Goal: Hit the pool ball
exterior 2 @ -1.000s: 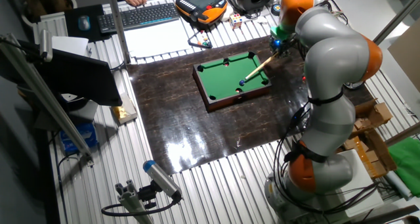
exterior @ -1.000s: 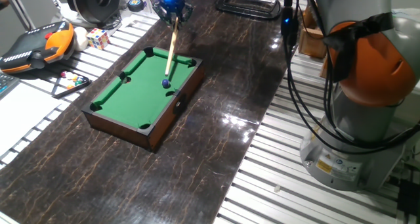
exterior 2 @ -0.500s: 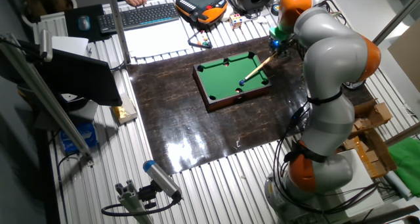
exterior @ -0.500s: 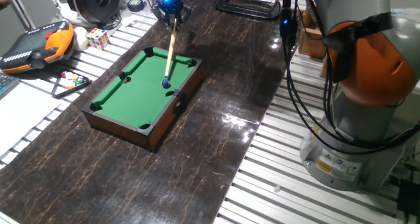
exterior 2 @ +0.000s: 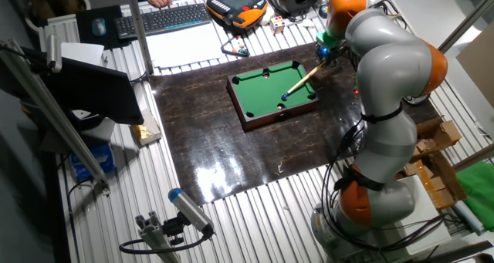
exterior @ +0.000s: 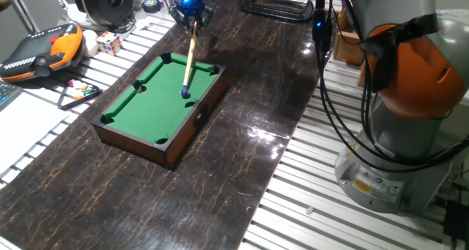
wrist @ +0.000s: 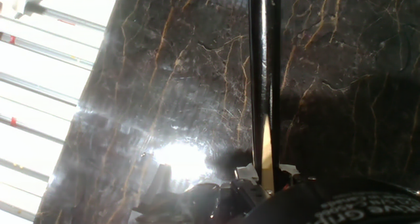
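From one fixed view I see the gripper (exterior: 190,8) at the worktop's far edge, pinching the cue (exterior: 190,56), whose tip meets the ball (exterior: 185,93) on the felt near the pool table's (exterior: 132,107) right rail. From the other fixed view, the ball (exterior 2: 283,96) sits by the table's (exterior 2: 255,93) near-side middle pocket, cue (exterior 2: 301,81) slanting down to it. In the hand view, the cue (wrist: 262,86) runs up the frame over dark marble (wrist: 164,86); the ball is out of sight.
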`<state>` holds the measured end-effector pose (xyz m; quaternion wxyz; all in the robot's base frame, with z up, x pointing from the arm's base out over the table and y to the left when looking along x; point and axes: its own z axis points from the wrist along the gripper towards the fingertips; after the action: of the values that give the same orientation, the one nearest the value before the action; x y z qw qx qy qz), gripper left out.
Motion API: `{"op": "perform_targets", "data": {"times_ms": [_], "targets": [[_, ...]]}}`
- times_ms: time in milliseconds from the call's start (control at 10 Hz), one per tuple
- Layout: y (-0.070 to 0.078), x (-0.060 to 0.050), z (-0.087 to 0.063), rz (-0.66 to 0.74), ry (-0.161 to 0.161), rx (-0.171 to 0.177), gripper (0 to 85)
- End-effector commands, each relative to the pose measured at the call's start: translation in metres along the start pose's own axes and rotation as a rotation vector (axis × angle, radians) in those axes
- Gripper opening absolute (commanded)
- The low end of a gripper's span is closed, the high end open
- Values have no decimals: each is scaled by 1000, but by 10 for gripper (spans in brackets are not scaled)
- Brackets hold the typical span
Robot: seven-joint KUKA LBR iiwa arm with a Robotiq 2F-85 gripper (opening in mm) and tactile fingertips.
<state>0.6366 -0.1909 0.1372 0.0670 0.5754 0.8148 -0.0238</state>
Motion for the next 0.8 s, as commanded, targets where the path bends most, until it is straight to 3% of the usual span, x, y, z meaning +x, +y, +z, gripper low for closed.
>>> {"op": "perform_targets", "data": {"times_ms": [0, 700], "targets": [[0, 0, 0, 6, -2, -3, 123], [0, 7, -1, 14, 1, 3, 117]]}}
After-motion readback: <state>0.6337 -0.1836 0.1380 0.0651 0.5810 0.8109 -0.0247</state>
